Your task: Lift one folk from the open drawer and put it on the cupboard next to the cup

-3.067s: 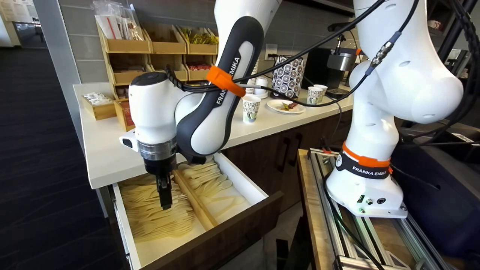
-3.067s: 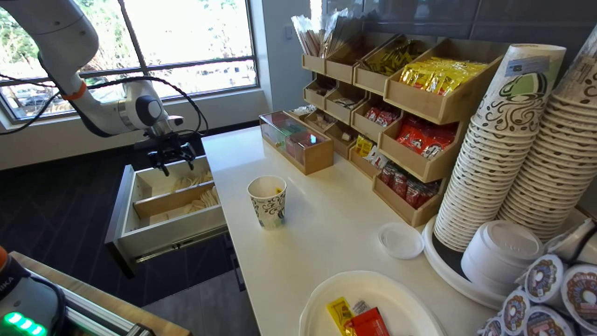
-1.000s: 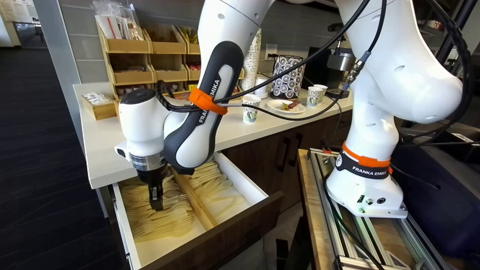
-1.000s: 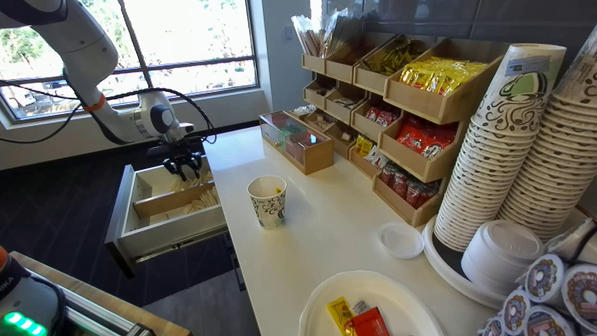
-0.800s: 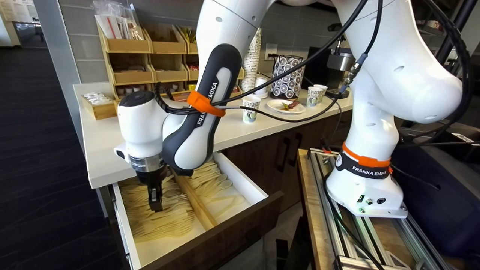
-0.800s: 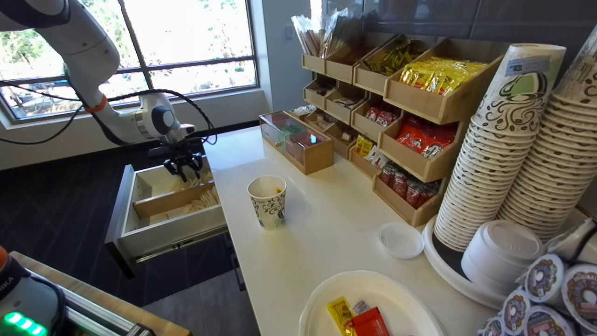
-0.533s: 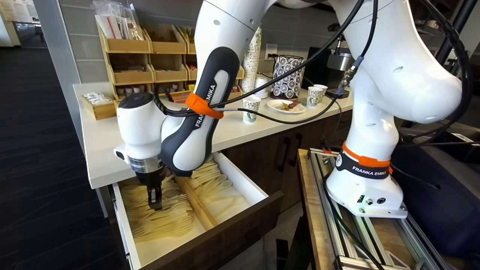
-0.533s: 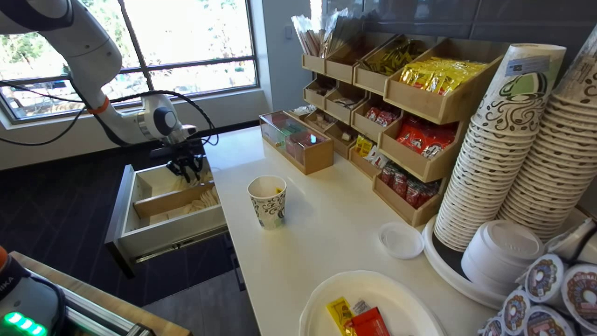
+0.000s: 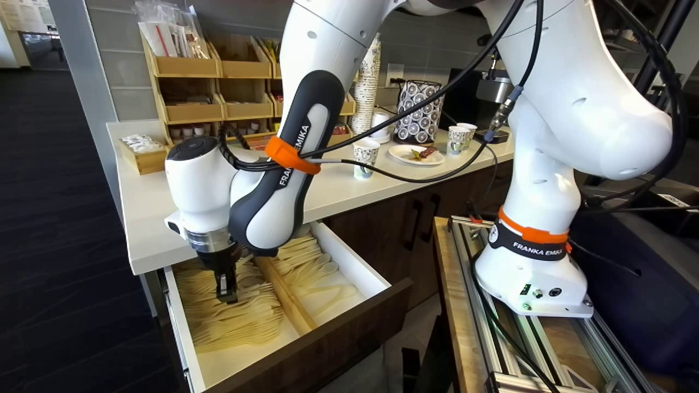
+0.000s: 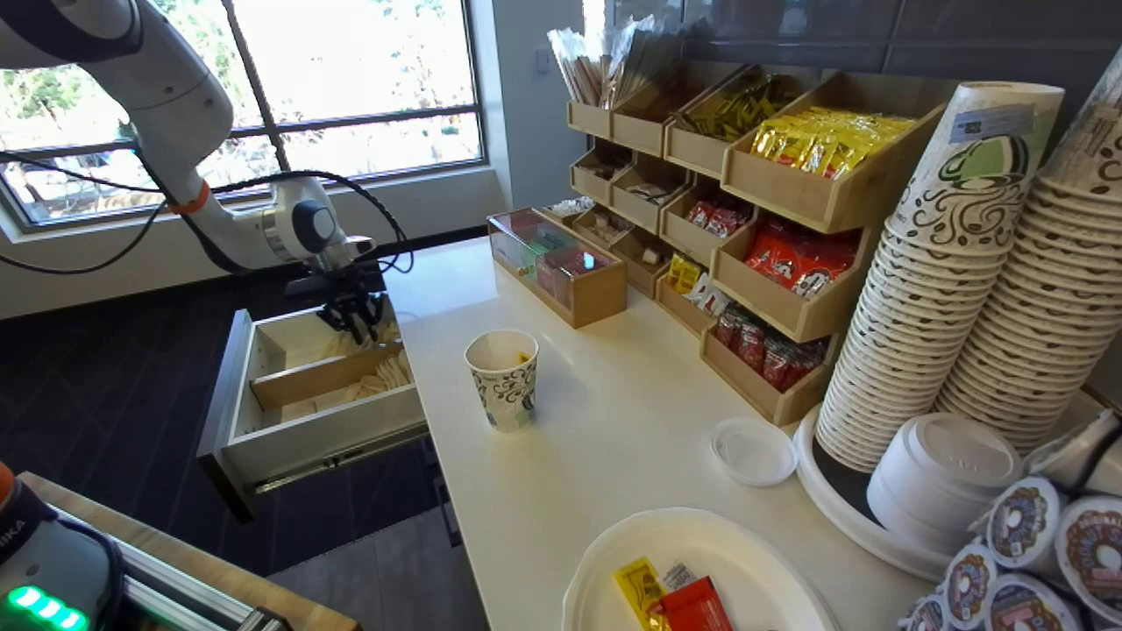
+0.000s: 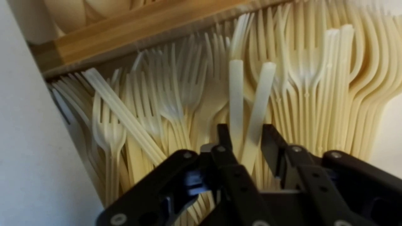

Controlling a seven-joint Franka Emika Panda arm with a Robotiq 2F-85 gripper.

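Note:
Many pale forks (image 11: 306,62) lie packed in a compartment of the pulled-out drawer (image 9: 338,345). In the wrist view my gripper (image 11: 247,128) stands partly open, with two pale handles (image 11: 236,100) running through the gap between its fingers. The handle on the right seems close to the right pad; whether either finger touches them I cannot tell. In both exterior views the gripper (image 9: 227,297) points down into the fork compartment, its tips at or just above the pile. On the cupboard's cream countertop (image 10: 570,464) stands a patterned white cup (image 10: 506,381) near the front edge.
A wooden divider (image 9: 286,300) separates the forks from spoons (image 9: 322,267). The white drawer wall (image 11: 37,157) runs beside the forks. The countertop overhangs the drawer's rear. A plate (image 10: 605,570) with packets, a tea box (image 10: 596,298), wooden racks (image 10: 780,197) and cup stacks (image 10: 912,342) occupy the counter.
Earlier the gripper moved toward the drawer's rear, lowering over the forks. Within the last second its jaws have drawn closer together, while the arm has shifted only slightly.

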